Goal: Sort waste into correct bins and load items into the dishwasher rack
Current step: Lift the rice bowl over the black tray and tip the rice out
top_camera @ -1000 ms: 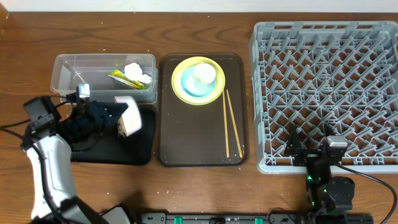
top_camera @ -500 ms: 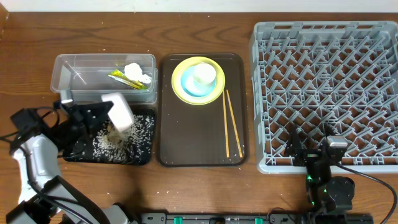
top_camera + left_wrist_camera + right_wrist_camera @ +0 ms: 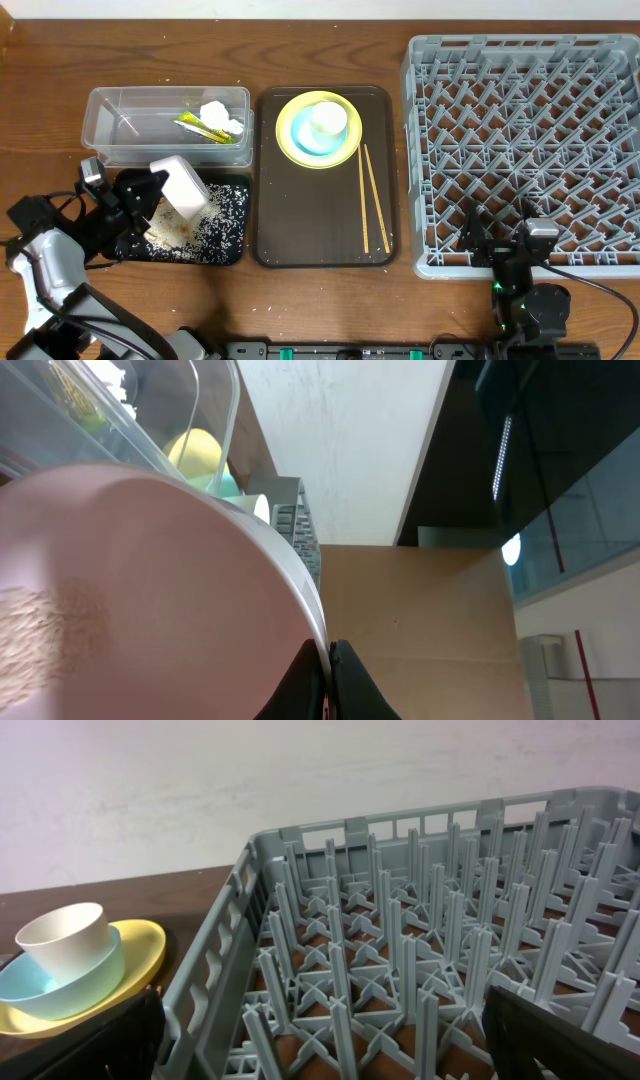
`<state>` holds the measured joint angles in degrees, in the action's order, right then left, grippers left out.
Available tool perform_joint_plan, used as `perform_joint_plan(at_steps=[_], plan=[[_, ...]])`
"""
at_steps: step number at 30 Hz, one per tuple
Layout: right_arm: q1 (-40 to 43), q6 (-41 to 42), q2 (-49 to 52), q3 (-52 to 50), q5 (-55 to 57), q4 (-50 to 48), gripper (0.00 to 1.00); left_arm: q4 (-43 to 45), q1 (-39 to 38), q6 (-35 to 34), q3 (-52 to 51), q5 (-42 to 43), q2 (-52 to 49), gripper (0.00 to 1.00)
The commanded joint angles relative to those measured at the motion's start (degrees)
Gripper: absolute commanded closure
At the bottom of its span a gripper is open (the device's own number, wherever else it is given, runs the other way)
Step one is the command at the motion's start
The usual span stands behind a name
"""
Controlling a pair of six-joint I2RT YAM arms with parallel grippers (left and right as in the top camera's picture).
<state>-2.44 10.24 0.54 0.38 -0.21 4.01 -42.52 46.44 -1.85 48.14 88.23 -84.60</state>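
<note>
The white bowl (image 3: pixel 180 186) is held tipped, mouth turned down and sideways, over the left half of the black tray (image 3: pixel 240 258), just in front of the clear tub (image 3: pixel 100 130). Rice-like crumbs (image 3: pixel 218 215) are scattered across the tray floor beneath it. In the left wrist view a grainy patch seems to cling inside the bowl, so a steep tilt with the rim inside the tray's edges is advised until nothing more falls. The bowl's rim is pinched from the left by the left claw (image 3: pixel 152 195), its jaws closed on it. The right claw (image 3: pixel 500 235) is spread wide and empty at the near edge of the dishwasher rack (image 3: pixel 415 160), well apart from the bowl.
</note>
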Motion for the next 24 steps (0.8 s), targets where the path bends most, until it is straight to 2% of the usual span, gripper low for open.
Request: perform_joint_plan(at_steps=[1, 8, 10, 13, 20, 24], plan=[[-0.3, 0.4, -0.1, -0.1, 0.3, 0.2, 0.01, -0.9, 0.0, 0.3, -0.2, 1.8, -0.3, 0.94], [-0.3, 0.4, -0.1, -0.1, 0.3, 0.2, 0.01, 1.0, 0.0, -0.2, -0.2, 1.8, -0.3, 0.94], [-0.3, 0.4, -0.1, -0.1, 0.3, 0.2, 0.01, 5.7, 0.0, -3.7, -0.2, 1.8, -0.4, 0.94], [-0.3, 0.4, -0.1, -0.1, 0.3, 0.2, 0.01, 6.2, -0.4, -9.4, -0.2, 1.8, -0.3, 0.94], [-0.3, 0.4, -0.1, -0.1, 0.3, 0.2, 0.01, 2.7, -2.8, -9.3, -0.2, 1.8, -0.2, 0.94], [-0.3, 0.4, -0.1, -0.1, 0.3, 0.2, 0.01, 7.4, -3.0, -10.6, -0.2, 1.8, -0.1, 0.94]])
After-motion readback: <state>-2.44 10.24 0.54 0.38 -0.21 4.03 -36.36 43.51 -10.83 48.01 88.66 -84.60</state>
